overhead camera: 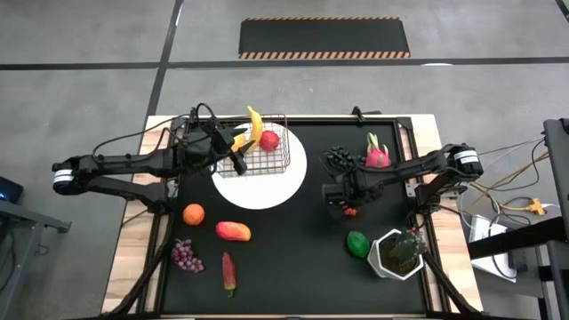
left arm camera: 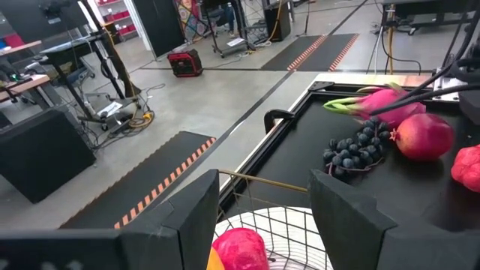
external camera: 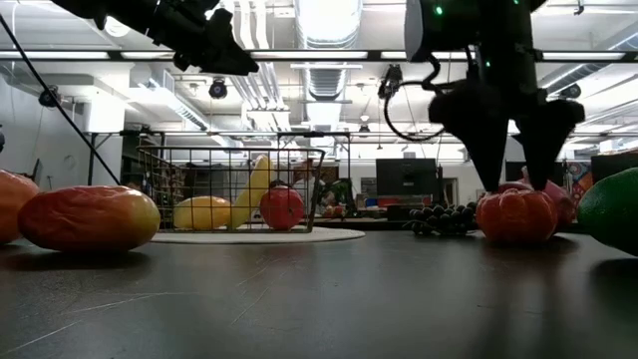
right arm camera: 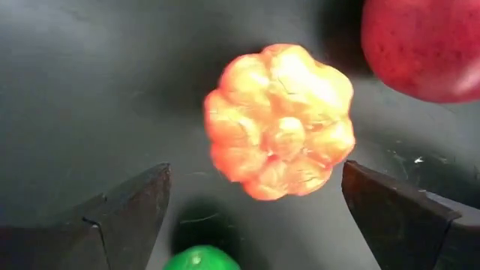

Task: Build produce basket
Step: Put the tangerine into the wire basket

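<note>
My right gripper (overhead camera: pixel 342 206), fingers spread wide, hovers over a ribbed red-orange fruit (right arm camera: pixel 279 120) right of centre in the overhead frame, just beside a red apple (right arm camera: pixel 427 41). A crooked descent could nudge the lumpy fruit, which looks prone to roll. My left gripper (overhead camera: pixel 233 149), jaws apart, holds nothing above the wire basket (overhead camera: pixel 283 153), upper centre, its long axis running left-right.

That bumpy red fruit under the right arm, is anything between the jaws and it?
Nothing visible. The right gripper hangs directly over the bumpy red fruit with jaws spread wide to either side of it. A red apple lies close beside it and a green lime nearby, neither in the gap.
</note>
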`<control>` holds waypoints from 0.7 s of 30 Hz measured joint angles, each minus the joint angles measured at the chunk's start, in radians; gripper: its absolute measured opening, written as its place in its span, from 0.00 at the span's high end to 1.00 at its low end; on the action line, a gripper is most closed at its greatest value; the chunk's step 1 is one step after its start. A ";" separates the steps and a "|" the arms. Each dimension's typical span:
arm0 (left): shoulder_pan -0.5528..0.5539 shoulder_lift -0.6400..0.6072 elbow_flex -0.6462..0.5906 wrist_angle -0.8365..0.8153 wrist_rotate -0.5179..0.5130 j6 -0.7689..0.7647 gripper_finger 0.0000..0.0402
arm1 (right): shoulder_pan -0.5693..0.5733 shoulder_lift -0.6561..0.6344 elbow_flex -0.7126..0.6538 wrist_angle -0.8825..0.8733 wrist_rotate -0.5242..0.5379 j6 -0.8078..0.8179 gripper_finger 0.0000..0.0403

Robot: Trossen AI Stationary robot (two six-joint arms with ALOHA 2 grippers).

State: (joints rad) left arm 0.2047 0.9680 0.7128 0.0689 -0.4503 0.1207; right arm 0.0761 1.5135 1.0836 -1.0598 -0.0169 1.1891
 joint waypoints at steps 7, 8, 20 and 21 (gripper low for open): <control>0.000 0.000 -0.003 0.000 0.000 0.000 0.53 | 0.000 0.000 -0.083 0.061 0.027 0.034 0.08; 0.000 0.000 -0.003 0.000 0.000 0.001 0.53 | 0.000 0.000 -0.092 0.078 0.028 0.033 0.08; 0.000 0.000 -0.004 0.000 0.000 -0.002 0.53 | 0.000 0.000 -0.106 0.134 0.045 -0.027 0.32; -0.001 0.000 -0.004 0.000 0.001 -0.002 0.53 | 0.000 0.000 -0.098 0.134 0.043 -0.075 0.33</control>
State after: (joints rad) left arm 0.2035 0.9680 0.7086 0.0689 -0.4492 0.1191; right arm 0.0761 1.5135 0.9859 -0.9256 0.0256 1.1139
